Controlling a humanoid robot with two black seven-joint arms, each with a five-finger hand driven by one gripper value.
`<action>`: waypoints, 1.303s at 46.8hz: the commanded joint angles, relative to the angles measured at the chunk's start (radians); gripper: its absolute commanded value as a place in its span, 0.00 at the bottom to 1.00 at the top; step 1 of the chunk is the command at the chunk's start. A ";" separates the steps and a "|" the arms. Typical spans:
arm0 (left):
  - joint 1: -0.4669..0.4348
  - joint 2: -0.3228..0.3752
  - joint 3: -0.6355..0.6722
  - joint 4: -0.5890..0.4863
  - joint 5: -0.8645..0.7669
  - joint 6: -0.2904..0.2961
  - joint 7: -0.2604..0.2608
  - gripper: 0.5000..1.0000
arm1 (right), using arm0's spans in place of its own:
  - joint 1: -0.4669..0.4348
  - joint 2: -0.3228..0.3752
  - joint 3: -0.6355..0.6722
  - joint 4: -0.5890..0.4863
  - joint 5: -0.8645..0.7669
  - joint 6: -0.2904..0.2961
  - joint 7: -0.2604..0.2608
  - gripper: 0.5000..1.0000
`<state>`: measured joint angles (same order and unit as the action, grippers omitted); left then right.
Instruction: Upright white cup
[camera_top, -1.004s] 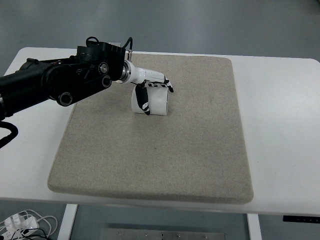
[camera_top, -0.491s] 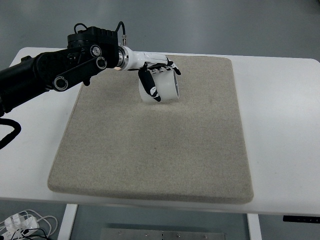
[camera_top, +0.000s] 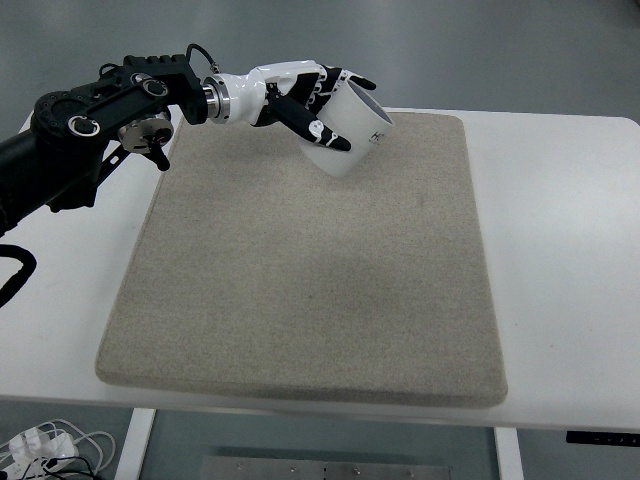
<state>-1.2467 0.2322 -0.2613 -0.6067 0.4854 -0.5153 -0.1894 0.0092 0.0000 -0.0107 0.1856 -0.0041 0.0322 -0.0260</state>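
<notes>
The white cup (camera_top: 353, 132) is held in the air above the far part of the grey mat (camera_top: 320, 270). It is tilted, with its open mouth up and toward the right and its base down-left. My left hand (camera_top: 312, 98), white with black fingertips, is shut on the cup from the left and top, with one finger (camera_top: 305, 122) lying across its near side. The black left arm (camera_top: 90, 140) reaches in from the left edge. The right arm is out of view.
The grey mat covers most of the white table (camera_top: 570, 250). White cables (camera_top: 50, 445) hang below the table's near left corner.
My left hand has lifted the cup off the mat, moved it up and to the right, and turned it from lying on its side toward mouth-up.
</notes>
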 joint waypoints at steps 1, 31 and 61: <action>0.027 -0.001 -0.047 0.022 -0.008 0.000 -0.053 0.00 | 0.000 0.000 0.000 0.000 -0.001 0.000 0.000 0.90; 0.187 -0.073 -0.164 0.057 0.004 0.167 -0.386 0.00 | 0.000 0.000 0.000 0.000 0.001 0.000 0.000 0.90; 0.279 -0.157 -0.139 0.053 0.200 0.592 -0.422 0.00 | 0.000 0.000 0.000 0.000 0.001 0.000 0.000 0.90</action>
<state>-0.9842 0.0822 -0.4012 -0.5519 0.6559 0.0221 -0.6111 0.0094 0.0000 -0.0107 0.1853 -0.0042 0.0322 -0.0260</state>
